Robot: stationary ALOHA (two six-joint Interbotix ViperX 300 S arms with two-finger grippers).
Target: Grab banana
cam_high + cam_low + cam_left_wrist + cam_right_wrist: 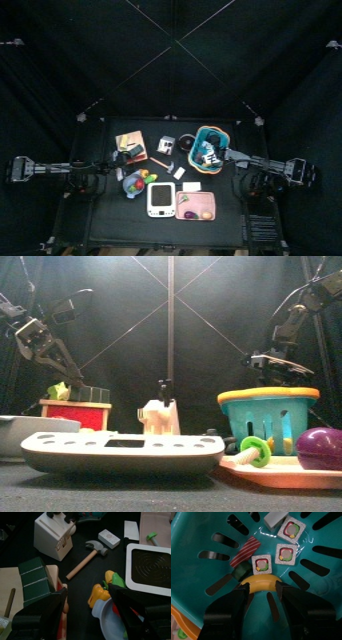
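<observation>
While the left gripper (pixel 87 614) hangs apart near the fruit bowl (pixel 113 619), the right gripper (pixel 261 594) stands jaws apart inside the teal basket (pixel 211 562), the banana (pixel 262 581) lying crosswise between their tips.

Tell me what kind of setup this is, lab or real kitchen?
Looks like a lab test pen, not a kitchen: black curtains enclose a small black table, two robot arms reach in from either side, and the props are toys, such as a teal basket and toy hammer.
</observation>
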